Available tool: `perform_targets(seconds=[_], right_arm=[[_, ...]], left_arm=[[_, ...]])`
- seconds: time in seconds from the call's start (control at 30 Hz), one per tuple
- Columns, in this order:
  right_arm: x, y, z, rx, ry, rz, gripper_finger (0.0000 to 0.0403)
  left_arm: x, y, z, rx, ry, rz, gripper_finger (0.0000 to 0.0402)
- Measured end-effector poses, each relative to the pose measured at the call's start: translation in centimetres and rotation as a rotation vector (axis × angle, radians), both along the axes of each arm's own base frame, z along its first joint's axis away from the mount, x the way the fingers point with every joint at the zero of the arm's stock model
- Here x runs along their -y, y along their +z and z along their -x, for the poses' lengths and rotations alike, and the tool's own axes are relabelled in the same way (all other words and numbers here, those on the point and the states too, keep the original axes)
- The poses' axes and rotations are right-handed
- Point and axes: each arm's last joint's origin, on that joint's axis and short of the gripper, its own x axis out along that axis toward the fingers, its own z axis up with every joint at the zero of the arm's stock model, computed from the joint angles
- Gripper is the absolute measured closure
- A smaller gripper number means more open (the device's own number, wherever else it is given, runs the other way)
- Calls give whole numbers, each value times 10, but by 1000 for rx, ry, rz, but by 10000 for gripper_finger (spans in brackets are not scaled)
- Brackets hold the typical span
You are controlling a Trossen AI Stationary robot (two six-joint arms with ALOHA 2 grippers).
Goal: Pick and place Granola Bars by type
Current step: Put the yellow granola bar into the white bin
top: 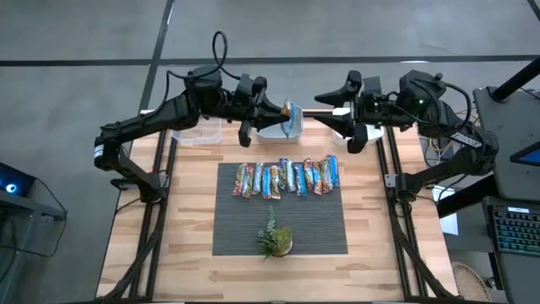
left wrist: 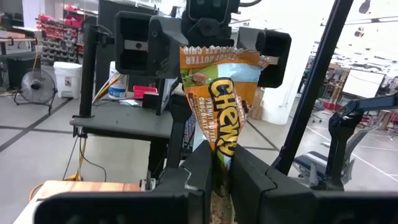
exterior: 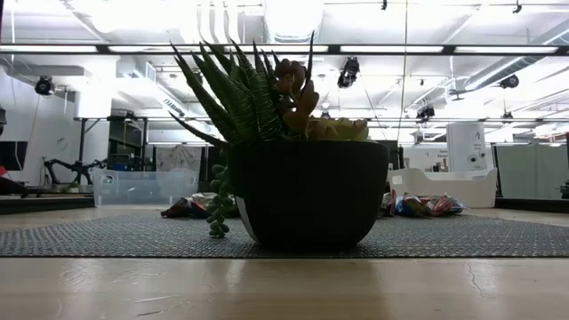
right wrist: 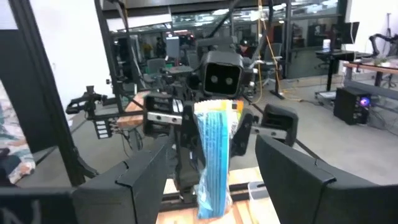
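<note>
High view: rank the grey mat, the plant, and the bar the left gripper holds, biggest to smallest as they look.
1. Grey mat
2. Plant
3. Held bar, clamped in the left gripper; raised toward the camera, so it may look bigger than it is.

A wooden worktop (top: 190, 211) carries a dark woven mat (top: 245, 228) at its centre. On the mat, toward six o'clock, stands a small green plant (top: 274, 239) in a dark round pot (exterior: 307, 196). At the worktop's far edge sit a clear plastic bin (top: 197, 133) near eleven o'clock and a white bin (top: 274, 130) at twelve. A keyboard (top: 515, 230) lies off the worktop toward four o'clock.
</note>
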Motion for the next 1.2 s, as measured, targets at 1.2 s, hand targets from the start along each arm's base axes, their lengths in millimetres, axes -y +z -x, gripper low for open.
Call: perform_targets(seconds=[1.2], right_arm=[[3, 7, -26, -57, 16, 19, 54]], left_arm=[[3, -1, -2, 4, -42, 3, 377]])
